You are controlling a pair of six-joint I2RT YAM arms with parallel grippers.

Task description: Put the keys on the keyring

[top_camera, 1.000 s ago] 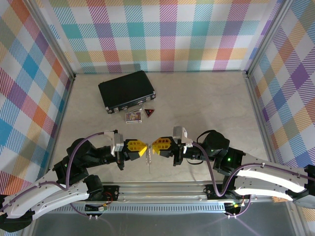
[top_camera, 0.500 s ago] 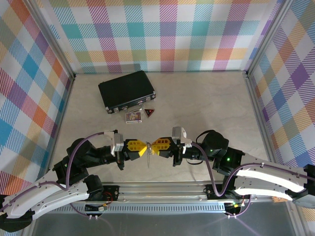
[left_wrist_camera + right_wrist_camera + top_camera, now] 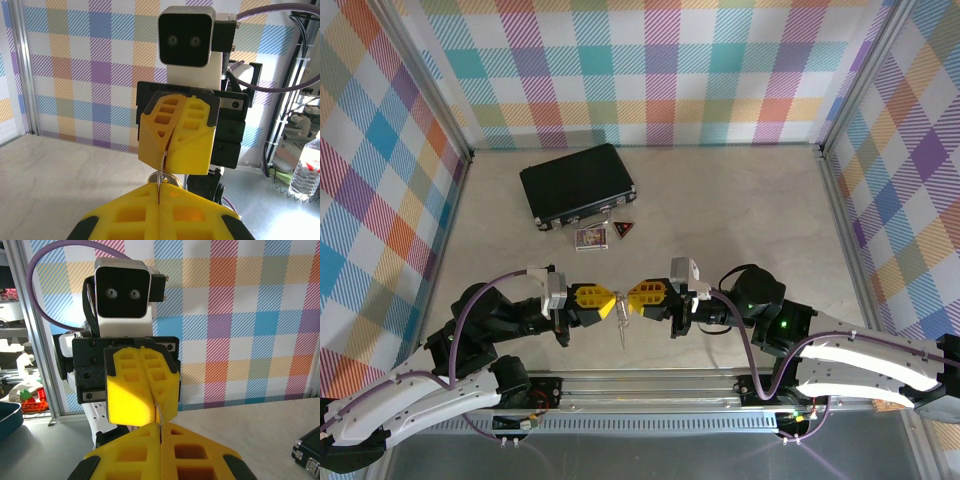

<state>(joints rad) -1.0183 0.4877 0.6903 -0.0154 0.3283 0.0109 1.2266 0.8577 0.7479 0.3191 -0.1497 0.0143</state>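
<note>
**Desk:** Where is the keyring?

**Photographer:** Lifted off the table, front and centre. It is a thin metal loop pinched tip to tip between the left gripper and the right gripper, both jaws closed tight on it.

**Desk:** And the keys?

**Photographer:** A slim silver piece hangs beneath the grip; key or chain, I cannot tell. The black case lies well behind.
</note>
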